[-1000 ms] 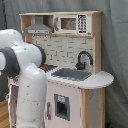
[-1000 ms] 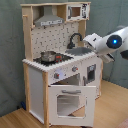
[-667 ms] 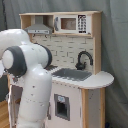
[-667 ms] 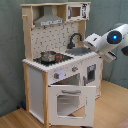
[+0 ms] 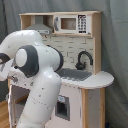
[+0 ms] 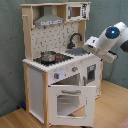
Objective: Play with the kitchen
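Against the grey curtain [image 6: 10,50] stands the kitchen [image 6: 60,70]; only the second exterior view shows its oven door [image 6: 67,102] open and pot [image 6: 48,56], while the arm [image 5: 40,85] blocks the first. Gripper state: cannot tell.

- White panels with light wood edging on the kitchen [image 6: 47,75], mid-frame in both exterior views.
- Pale brick-pattern back wall behind the black faucet [image 5: 83,58] in the first exterior view; same wall dotted in the second exterior view.
- Grey sink [image 5: 75,74] in a pale countertop, centre of the first exterior view.
- Silver-grey hood [image 6: 50,21], upper left in the second exterior view.
- Silver, metallic small pot [image 6: 48,56] — left of centre.
- White oven door [image 6: 68,102], pale window, lower centre.
- Glossy white arm [image 5: 37,80] with dark grey joint, left of the first exterior view; blue light on it at upper right in the second exterior view.
- Grey-green curtain [image 6: 10,50] behind; brown wood floor [image 6: 112,107].
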Controlling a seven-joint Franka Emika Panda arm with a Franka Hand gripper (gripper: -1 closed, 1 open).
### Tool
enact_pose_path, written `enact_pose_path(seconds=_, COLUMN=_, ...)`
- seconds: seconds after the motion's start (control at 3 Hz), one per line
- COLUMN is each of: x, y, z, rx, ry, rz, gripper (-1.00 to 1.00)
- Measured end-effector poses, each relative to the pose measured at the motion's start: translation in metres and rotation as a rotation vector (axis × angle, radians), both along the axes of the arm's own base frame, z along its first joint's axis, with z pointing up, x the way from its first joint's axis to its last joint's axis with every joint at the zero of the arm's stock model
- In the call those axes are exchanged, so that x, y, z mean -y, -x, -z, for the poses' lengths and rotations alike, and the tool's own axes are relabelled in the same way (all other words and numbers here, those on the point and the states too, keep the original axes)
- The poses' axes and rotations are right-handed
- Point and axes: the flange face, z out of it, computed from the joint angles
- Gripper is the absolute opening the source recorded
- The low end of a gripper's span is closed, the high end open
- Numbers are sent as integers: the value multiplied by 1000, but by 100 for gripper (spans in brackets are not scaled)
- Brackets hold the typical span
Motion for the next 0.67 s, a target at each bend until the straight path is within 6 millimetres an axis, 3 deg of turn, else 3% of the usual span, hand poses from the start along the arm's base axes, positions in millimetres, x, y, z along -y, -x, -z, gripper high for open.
enact_pose_path(seconds=0.67, x=16, y=-37, z=14, rx=-191, ry=-52, rz=-125, gripper=100)
